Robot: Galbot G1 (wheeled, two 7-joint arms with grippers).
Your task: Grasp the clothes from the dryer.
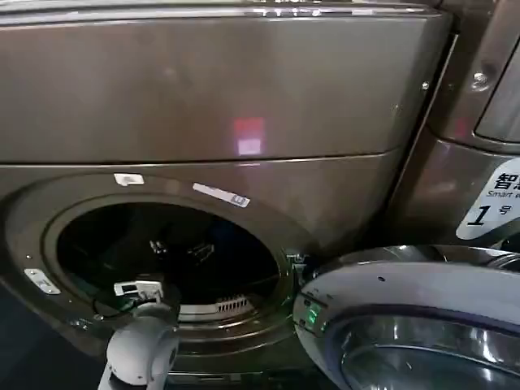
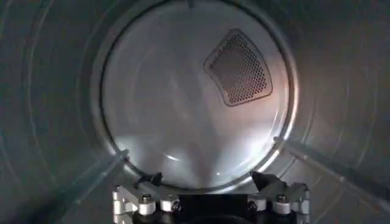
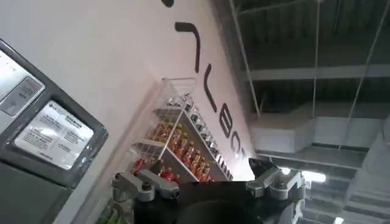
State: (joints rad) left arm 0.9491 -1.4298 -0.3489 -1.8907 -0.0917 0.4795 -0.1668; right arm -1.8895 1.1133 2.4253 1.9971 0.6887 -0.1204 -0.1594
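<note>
The dryer point(image 1: 244, 97) is a bronze-brown front-loader with its round porthole point(image 1: 171, 252) uncovered. Its silver-grey glass door point(image 1: 422, 325) is swung open at the lower right. My left arm reaches up from below, and my left gripper point(image 1: 138, 288) is at the lower rim of the porthole. From the left wrist, my left gripper point(image 2: 207, 178) is open, facing the drum's round back wall point(image 2: 183, 103), with nothing between its fingers. The clothes are out of view; the drum looks bare. My right gripper point(image 3: 201, 176) is open, pointing away from the machine towards a ceiling.
A perforated vent point(image 2: 239, 67) sits in the drum's back wall, and two ribs point(image 2: 329, 161) run along the drum sides. A white sticker with "1" point(image 1: 491, 203) is on the panel to the right. A stocked shelf point(image 3: 183, 146) stands by a wall.
</note>
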